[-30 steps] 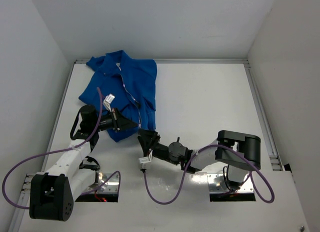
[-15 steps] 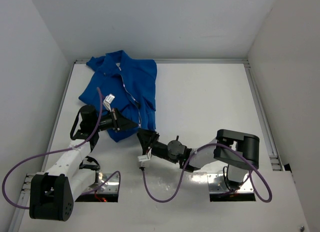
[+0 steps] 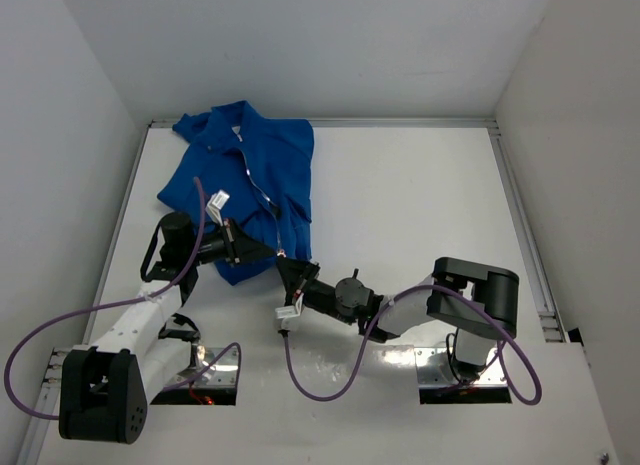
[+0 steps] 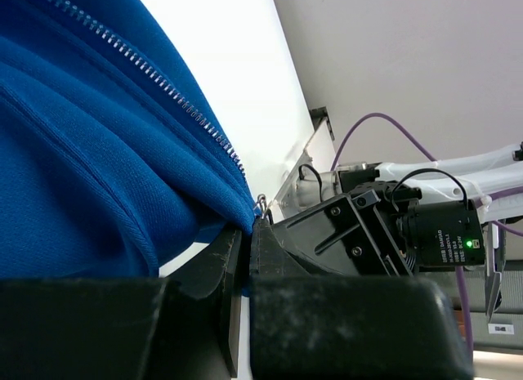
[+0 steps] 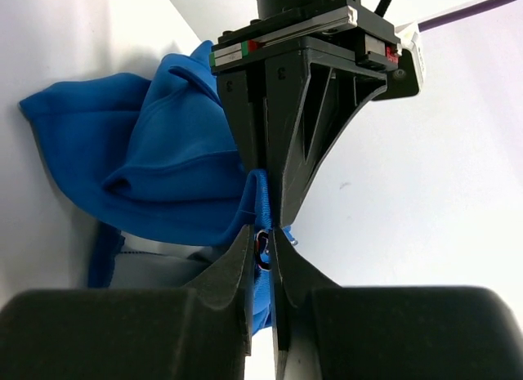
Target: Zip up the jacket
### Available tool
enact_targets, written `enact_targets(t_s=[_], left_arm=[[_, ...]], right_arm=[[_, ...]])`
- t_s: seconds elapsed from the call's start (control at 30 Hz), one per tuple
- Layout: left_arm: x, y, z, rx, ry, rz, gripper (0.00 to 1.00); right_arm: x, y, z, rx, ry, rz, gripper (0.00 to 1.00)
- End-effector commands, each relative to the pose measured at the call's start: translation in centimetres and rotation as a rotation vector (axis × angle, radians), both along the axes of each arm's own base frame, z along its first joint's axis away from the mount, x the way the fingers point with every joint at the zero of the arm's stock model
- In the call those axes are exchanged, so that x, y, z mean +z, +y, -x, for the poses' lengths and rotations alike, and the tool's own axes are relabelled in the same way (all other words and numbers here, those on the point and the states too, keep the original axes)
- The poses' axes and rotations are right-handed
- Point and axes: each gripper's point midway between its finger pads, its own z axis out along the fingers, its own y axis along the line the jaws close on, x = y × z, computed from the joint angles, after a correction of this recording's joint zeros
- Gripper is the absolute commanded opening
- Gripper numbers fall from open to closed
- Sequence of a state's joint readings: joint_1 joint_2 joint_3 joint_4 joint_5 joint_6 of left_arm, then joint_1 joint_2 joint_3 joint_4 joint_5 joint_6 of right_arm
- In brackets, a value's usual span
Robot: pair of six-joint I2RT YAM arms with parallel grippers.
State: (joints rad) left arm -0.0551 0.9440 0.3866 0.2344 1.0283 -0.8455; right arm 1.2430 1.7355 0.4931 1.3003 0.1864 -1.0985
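Bench (image 3: 420,205): white. Jacket (image 3: 250,170): blue, lies flat at the far left corner, zipper line running down its front. Left claw (image 3: 270,253): pinched tight on the near hem at the zipper's foot. Right claw (image 5: 261,231): faces it, narrowed onto the same hem corner. Small silver pull (image 5: 261,249) sits between its fingers.

The jacket (image 3: 250,175) lies on the far left part of the tabletop (image 3: 420,205). At its near edge, the left pincer (image 3: 268,253) comes in from the left and the right pincer (image 3: 283,265) from the right, just beside each other.
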Motion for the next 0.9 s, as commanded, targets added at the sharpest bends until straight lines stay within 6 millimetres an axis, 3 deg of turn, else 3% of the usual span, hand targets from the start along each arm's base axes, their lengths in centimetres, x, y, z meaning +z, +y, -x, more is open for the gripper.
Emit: enact_targets(t_s=[0.0, 0.13, 0.33, 0.87], left_arm=[[0.7, -0.1, 0.8, -0.039, -0.040, 0.016, 0.00], [0.6, -0.1, 0.6, -0.032, -0.048, 0.009, 0.00], [0.4, 0.0, 0.8, -0.035, -0.048, 0.000, 0.00], [0.5, 0.0, 0.6, -0.035, -0.048, 0.000, 0.00]], right_arm=[[5.2, -0.4, 0.2, 0.002, -0.048, -0.186, 0.09], [5.5, -0.8, 0.2, -0.012, -0.021, -0.210, 0.00], [6.8, -1.6, -0.3, -0.054, 0.028, -0.284, 0.00], [5.4, -3.8, 1.1, 0.003, 0.156, -0.323, 0.00]])
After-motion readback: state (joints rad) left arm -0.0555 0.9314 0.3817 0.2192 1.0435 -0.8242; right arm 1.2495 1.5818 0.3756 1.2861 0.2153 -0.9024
